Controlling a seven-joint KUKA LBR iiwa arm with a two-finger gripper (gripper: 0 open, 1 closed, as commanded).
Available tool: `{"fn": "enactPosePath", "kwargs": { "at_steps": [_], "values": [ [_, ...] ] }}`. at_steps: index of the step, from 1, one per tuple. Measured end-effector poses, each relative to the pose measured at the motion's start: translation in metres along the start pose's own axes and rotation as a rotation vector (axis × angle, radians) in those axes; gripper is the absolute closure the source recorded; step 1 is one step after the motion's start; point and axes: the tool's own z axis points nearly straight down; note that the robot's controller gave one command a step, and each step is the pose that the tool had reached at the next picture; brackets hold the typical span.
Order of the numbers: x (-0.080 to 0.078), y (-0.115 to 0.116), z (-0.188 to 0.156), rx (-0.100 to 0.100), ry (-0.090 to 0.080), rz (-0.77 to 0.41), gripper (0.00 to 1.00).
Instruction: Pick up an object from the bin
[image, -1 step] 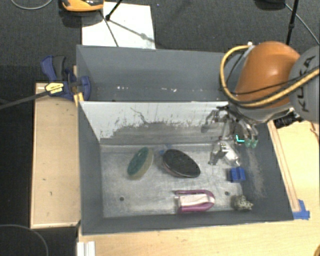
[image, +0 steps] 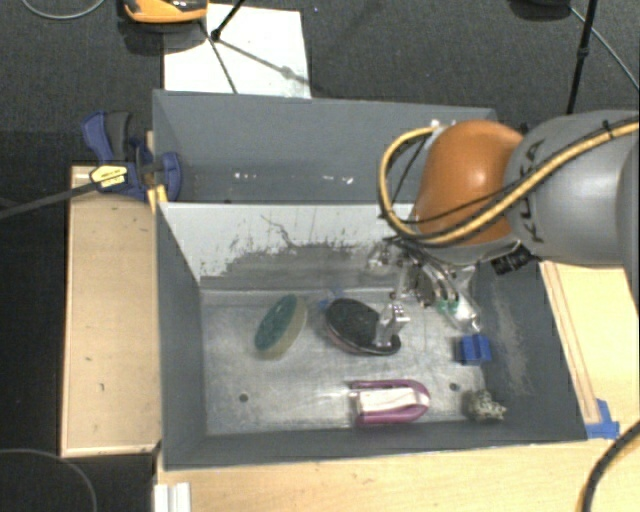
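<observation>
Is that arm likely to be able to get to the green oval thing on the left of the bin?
Probably yes. The green oval pad lies alone on the bin floor, nothing on it. The end effector hangs over the black oval object beside it.
</observation>
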Motion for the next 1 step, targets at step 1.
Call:
{"fn": "enactPosePath", "kwargs": {
  "at_steps": [1],
  "values": [
    [-0.0022, 0.0170, 0.0691, 0.003, -0.010, -0.267, 0.00]
  ]
}}
